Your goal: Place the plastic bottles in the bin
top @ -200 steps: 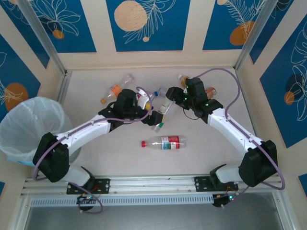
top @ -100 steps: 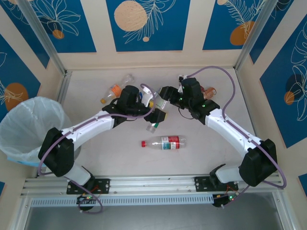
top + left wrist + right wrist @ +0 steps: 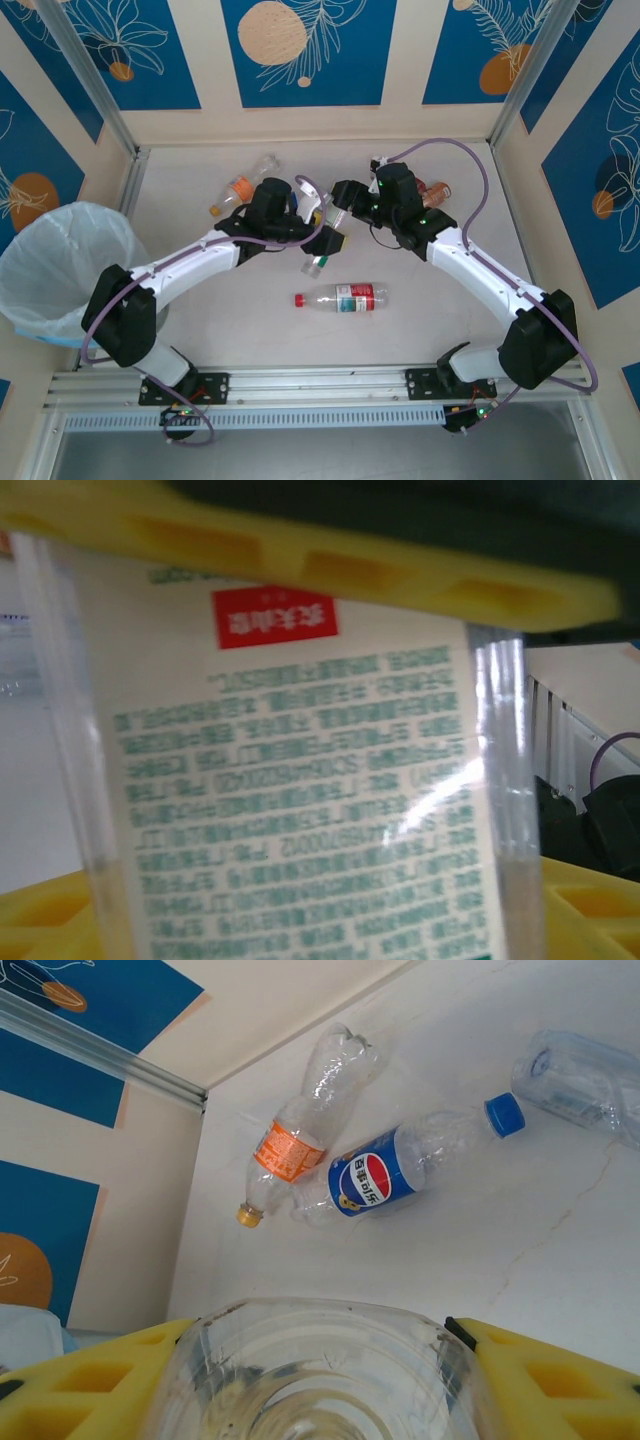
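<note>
A clear bottle with a white label printed in green (image 3: 300, 760) and a green cap (image 3: 314, 267) hangs over the table's middle. My left gripper (image 3: 325, 240) is closing on its labelled middle, its yellow fingers (image 3: 330, 565) above and below the label. My right gripper (image 3: 345, 198) is shut on a clear bottle base (image 3: 320, 1370), apparently the same bottle's other end. On the table lie a red-label bottle (image 3: 342, 297), an orange-label bottle (image 3: 290, 1150), a blue-label bottle (image 3: 375, 1178), another clear one (image 3: 585, 1080) and an amber one (image 3: 436, 190). The bag-lined bin (image 3: 60, 265) stands far left.
Low walls (image 3: 320, 125) close the table at the back and sides. A metal rail (image 3: 320, 380) with both arm bases runs along the near edge. The two arms meet over the table's centre, the red-label bottle lying just in front of them.
My right gripper has carried the bottle's end leftward toward the left arm. The left wrist has barely moved and the green-capped end has shifted slightly left. The other bottles lie unmoved.
</note>
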{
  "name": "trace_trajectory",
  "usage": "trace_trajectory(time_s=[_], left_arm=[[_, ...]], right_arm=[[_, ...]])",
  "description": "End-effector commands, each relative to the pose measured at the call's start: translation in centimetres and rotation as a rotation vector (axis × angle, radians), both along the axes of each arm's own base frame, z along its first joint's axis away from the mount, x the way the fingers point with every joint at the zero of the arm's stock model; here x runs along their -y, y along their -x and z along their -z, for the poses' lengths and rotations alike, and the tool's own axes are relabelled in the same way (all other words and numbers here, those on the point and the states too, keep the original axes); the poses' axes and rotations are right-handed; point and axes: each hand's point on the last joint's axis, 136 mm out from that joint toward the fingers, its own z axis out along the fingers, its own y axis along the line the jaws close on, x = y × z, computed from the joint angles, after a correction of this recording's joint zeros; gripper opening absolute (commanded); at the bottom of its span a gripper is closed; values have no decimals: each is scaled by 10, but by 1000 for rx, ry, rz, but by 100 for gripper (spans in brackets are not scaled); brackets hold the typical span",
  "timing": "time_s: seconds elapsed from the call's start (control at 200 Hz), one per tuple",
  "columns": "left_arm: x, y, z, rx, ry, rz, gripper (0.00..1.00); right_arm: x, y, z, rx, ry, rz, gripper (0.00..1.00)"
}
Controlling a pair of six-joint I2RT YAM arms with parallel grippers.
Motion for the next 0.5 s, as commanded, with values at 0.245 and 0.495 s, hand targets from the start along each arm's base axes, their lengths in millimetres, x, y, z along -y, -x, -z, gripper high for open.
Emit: trace_trajectory(time_s=[0.245,0.495], left_arm=[[3,-10,-8,24,7,-36,62],[2,-15,-4,12,1,-61,56]], right_arm=[[4,-1,-15,0,-63,31,74],[27,6,-27,24,-95,67,88]])
